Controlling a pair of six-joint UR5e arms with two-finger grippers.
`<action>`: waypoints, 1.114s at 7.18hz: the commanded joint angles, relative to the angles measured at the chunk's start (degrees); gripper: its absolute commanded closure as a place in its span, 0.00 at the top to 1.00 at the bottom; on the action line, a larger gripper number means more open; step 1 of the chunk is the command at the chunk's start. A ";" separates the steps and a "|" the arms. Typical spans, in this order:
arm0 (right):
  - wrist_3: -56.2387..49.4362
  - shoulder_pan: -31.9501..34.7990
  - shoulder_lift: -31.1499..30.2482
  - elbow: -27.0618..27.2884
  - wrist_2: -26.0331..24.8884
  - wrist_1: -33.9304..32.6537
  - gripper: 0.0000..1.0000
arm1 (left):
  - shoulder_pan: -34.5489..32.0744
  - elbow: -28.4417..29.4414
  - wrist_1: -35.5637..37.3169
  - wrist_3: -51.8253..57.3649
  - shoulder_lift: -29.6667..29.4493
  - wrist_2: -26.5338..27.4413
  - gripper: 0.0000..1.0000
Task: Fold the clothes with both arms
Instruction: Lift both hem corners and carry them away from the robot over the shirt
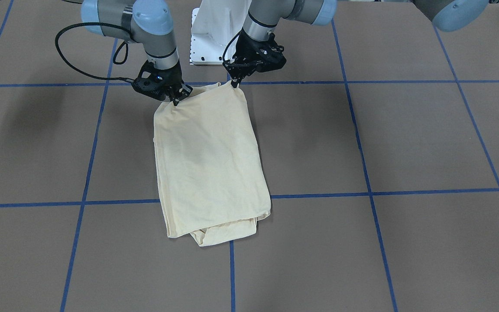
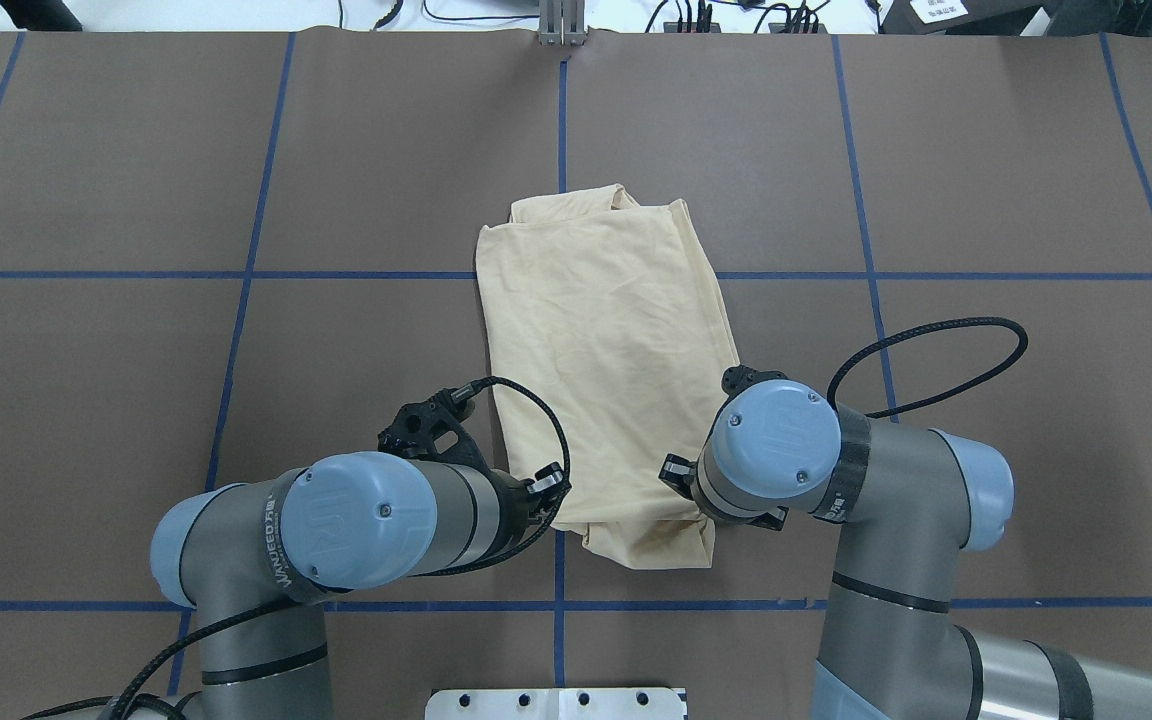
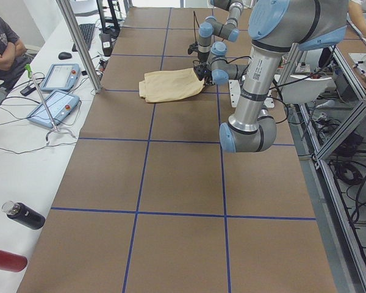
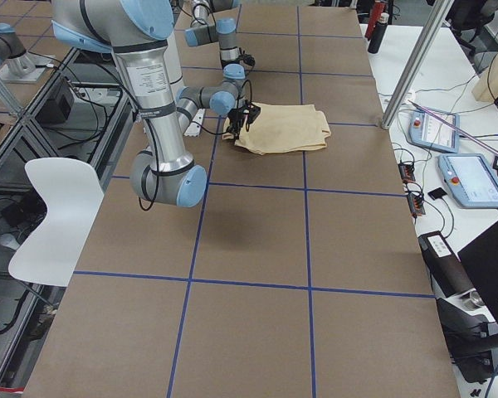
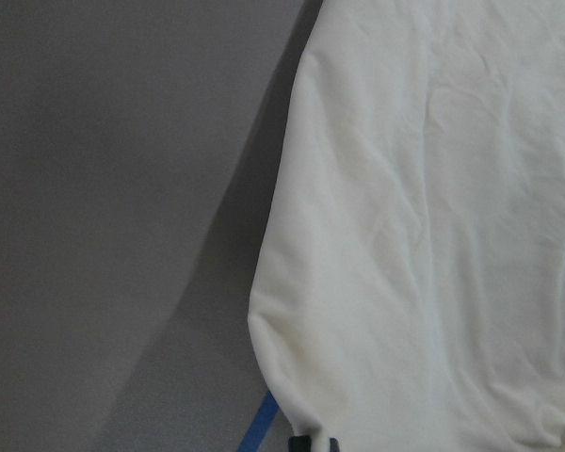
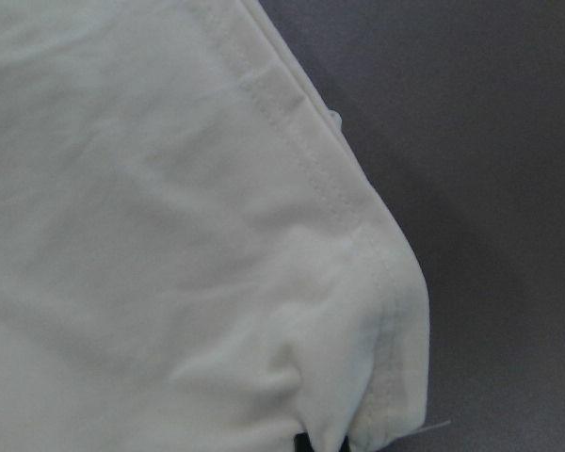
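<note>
The pale cream-yellow shirt [image 1: 210, 156] lies folded into a long rectangle on the brown table, its print hidden. It also shows in the overhead view [image 2: 606, 350]. My left gripper [image 1: 235, 84] is shut on the shirt's corner nearest the robot base, on the overhead view's left. My right gripper [image 1: 176, 100] is shut on the other near corner. Both corners are raised slightly off the table. In the overhead view my left gripper [image 2: 548, 488] and right gripper [image 2: 701, 500] are mostly hidden under the wrists. The wrist views show cloth and bare table.
The white pedestal base [image 1: 208, 39] stands just behind the grippers. Blue tape lines [image 1: 319, 195] cross the table. In the left side view an aluminium post [image 3: 79, 46], two teach pendants [image 3: 52, 107] and bottles [image 3: 21, 215] sit along the left side.
</note>
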 commanded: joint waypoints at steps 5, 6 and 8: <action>-0.54 -3.54 -3.54 5.65 7.82 0.35 0.00 | 6.67 -5.99 3.74 0.71 1.44 -3.71 0.00; -0.80 -0.84 -3.28 5.38 7.46 0.44 0.00 | 5.54 -7.92 3.82 1.06 3.45 -3.72 0.00; -5.88 6.01 0.66 4.07 7.89 0.53 0.00 | -2.52 -8.03 5.40 1.15 3.30 -6.17 0.00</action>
